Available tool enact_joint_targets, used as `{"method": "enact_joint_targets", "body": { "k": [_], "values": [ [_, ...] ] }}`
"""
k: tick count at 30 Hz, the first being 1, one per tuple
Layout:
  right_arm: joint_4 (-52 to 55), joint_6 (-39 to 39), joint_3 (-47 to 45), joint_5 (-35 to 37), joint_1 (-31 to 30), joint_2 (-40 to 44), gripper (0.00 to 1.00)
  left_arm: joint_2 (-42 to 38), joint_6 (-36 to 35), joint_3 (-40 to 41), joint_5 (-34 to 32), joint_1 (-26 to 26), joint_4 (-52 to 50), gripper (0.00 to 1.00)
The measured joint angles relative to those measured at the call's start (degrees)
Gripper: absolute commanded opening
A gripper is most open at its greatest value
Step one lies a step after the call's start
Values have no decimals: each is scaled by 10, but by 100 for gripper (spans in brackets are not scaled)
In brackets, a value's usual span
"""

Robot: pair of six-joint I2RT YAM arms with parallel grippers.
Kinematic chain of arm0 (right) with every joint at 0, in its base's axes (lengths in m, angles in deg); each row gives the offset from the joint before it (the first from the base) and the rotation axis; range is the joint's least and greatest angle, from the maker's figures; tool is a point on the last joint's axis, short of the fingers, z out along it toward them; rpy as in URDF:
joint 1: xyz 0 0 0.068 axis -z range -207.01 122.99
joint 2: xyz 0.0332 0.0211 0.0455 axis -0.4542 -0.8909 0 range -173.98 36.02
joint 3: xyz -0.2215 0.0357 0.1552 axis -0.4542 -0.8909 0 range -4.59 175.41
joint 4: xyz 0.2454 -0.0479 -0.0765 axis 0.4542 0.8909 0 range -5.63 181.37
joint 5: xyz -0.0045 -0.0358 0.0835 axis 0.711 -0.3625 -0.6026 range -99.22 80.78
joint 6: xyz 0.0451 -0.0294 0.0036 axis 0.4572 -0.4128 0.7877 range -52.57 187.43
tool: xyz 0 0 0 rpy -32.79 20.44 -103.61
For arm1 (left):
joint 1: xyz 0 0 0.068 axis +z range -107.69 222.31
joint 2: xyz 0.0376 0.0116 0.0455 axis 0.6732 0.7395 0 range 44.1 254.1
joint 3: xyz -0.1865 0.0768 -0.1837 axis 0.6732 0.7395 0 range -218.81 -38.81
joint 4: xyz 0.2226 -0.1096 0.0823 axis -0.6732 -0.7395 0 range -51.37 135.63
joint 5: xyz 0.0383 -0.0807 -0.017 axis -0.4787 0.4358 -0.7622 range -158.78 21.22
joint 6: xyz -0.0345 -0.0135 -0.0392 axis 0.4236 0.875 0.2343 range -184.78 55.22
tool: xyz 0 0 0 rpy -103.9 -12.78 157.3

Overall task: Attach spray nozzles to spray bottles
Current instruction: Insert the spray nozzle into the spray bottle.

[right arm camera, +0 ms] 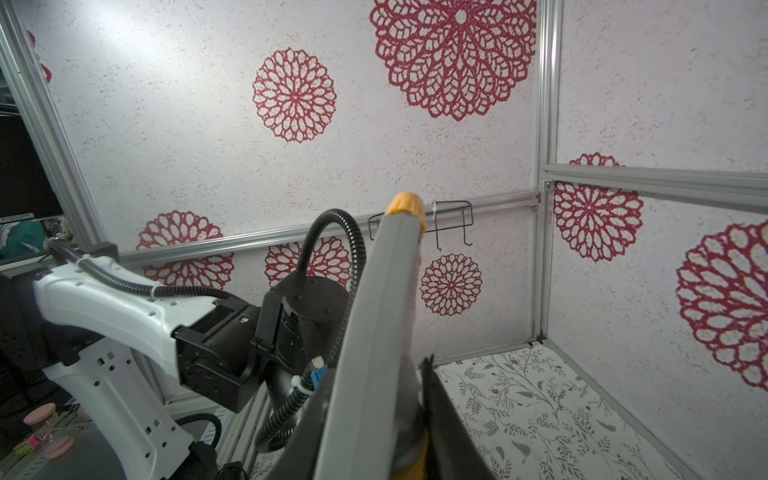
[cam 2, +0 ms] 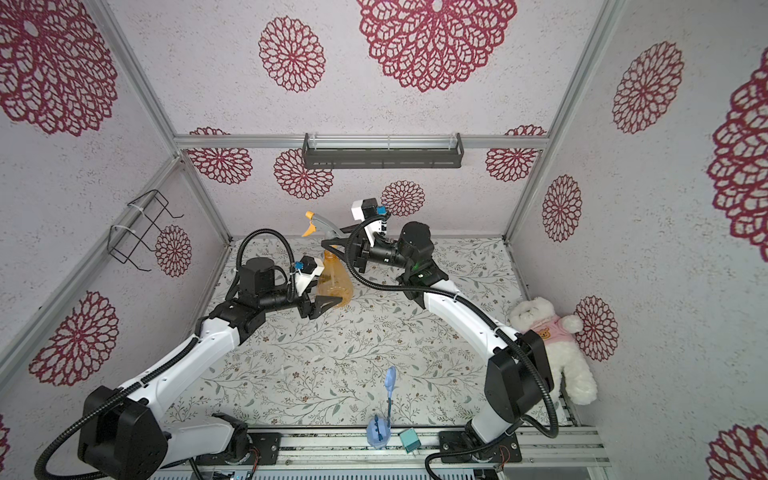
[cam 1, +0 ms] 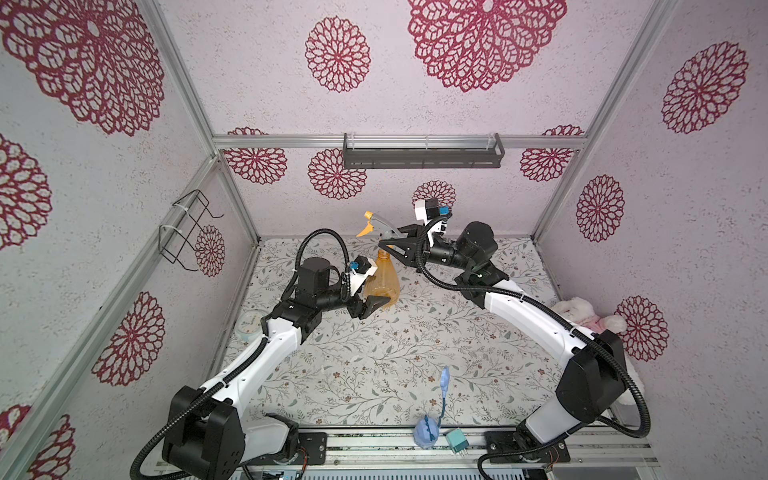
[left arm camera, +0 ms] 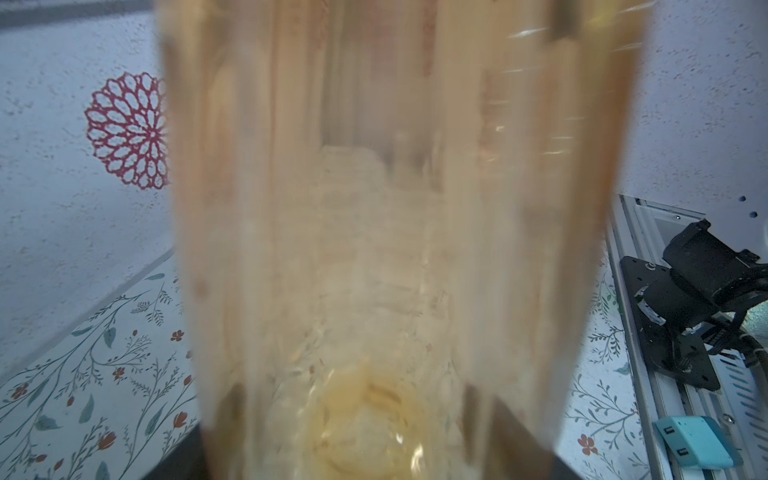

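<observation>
The left gripper is holding the orange spray bottle [cam 1: 384,276] upright in the air, well above the floral table. The left gripper [cam 1: 378,296] is clamping its base, one finger hiding behind it. Over the neck, the spray nozzle [cam 1: 380,226] is sitting pinched in the right gripper [cam 1: 388,243], whose fingers are covering the joint.

a small booth with pale, rough-textured walls [cam 1: 257,75] printed with large crimson lace-like flower medallions [cam 1: 337,54]. silver aluminium posts [cam 1: 183,83] frame the corners. a dark grey shelf rail [cam 1: 422,154] hangs on the far wall; a black wire rack [cam 1: 187,230] is fixed to the left wall. the floor is a white cloth [cam 1: 395,353] with fine leafy sprigs and small red blossoms. a slotted metal rail [cam 1: 374,451] runs along the near edge.
</observation>
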Motion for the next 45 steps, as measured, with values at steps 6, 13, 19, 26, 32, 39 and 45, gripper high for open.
{"method": "enact_joint_targets", "body": {
  "k": [6,13,19,26,32,39,45],
  "values": [
    [14,-10,-2,-12,-2,0,0,2,0,0,0,0,-4,26],
    [19,-21,-13,-15,-2,0,0,2,0,0,3,0,-5,26],
    [20,-33,-13,-15,-2,0,0,2,0,0,5,0,-6,26],
    [31,-50,-13,-15,1,0,0,2,0,0,5,0,-6,26],
    [52,-71,-13,-15,4,0,0,2,1,0,7,0,-7,25],
    [76,-103,-13,-15,4,2,0,2,0,0,7,0,-16,23],
    [111,-139,-13,-17,5,9,0,3,-2,0,11,0,-31,22]
  ]
}}
